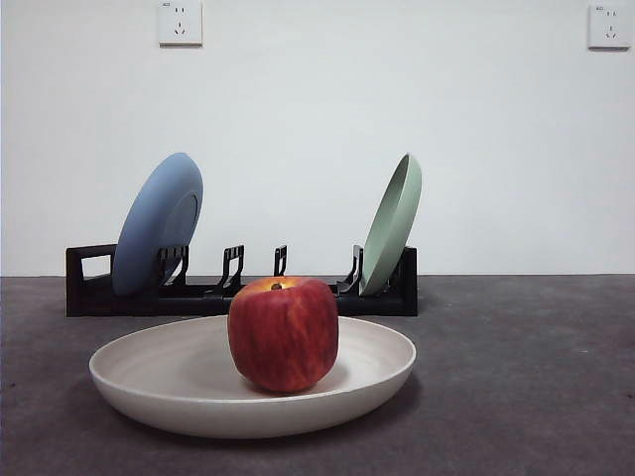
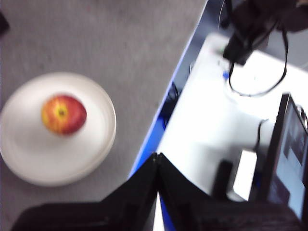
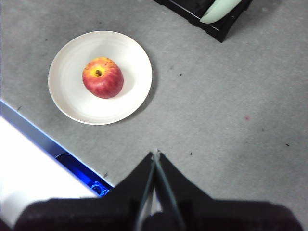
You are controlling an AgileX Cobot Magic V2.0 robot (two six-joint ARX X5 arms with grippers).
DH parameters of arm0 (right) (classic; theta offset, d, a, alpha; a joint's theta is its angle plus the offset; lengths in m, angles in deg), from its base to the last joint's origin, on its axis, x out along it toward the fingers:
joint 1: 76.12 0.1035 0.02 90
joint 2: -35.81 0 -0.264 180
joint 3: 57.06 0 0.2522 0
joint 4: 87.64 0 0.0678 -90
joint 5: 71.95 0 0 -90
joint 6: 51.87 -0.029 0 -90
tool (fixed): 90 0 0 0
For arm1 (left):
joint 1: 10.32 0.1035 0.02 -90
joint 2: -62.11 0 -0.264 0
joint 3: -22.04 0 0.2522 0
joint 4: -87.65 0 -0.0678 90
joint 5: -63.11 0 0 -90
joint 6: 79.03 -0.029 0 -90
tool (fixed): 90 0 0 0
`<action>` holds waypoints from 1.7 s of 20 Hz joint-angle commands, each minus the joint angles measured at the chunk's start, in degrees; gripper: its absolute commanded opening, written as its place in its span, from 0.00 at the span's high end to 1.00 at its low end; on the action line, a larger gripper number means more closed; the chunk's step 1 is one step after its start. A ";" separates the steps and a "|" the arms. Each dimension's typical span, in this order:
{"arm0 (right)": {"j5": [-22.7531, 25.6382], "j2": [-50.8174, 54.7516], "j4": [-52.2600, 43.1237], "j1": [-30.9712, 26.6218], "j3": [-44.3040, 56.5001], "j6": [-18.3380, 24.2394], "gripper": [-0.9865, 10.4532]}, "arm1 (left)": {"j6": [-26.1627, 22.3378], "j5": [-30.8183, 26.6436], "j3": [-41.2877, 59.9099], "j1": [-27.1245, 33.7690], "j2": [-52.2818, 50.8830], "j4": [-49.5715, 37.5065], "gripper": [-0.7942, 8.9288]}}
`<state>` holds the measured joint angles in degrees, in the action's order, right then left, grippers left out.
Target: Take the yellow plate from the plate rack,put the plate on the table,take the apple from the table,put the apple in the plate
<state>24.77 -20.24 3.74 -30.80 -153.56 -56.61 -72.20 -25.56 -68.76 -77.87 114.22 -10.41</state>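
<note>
The cream yellow plate (image 1: 179, 387) lies flat on the dark grey table (image 1: 536, 377) in front of the plate rack (image 1: 89, 288). The red apple (image 1: 283, 332) sits upright in the middle of the plate. The plate (image 2: 29, 159) and apple (image 2: 63, 114) show in the left wrist view, and the plate (image 3: 130, 57) and apple (image 3: 102, 77) in the right wrist view. My left gripper (image 2: 157, 156) is shut and empty, high above the table edge. My right gripper (image 3: 155, 154) is shut and empty, high above the table, apart from the plate.
A light blue plate (image 1: 159, 223) leans at the rack's left end and a pale green plate (image 1: 393, 223) at its right end (image 3: 219, 9). A white desk with cables and a monitor (image 2: 288, 154) lies beyond the table's blue edge (image 2: 149, 144).
</note>
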 commanded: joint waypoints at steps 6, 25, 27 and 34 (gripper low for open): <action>1.22 -0.07 1.27 0.09 0.07 -0.20 0.91 | -26.75 -12.57 0.13 7.89 -2.43 -27.98 0.92; 1.22 -0.09 1.25 0.09 0.07 -0.20 0.91 | -16.06 15.10 54.90 69.20 -38.05 -66.38 0.92; 1.22 -0.09 1.27 0.09 0.07 -0.20 0.91 | -13.70 14.67 62.16 69.20 -41.70 -68.02 0.92; 1.22 -0.09 1.27 0.09 0.07 -0.20 0.91 | -6.34 8.50 75.41 69.18 -50.58 -67.58 0.92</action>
<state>25.75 -20.26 3.74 -30.80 -153.54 -56.61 -79.81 -17.08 6.06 -8.87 64.04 -77.40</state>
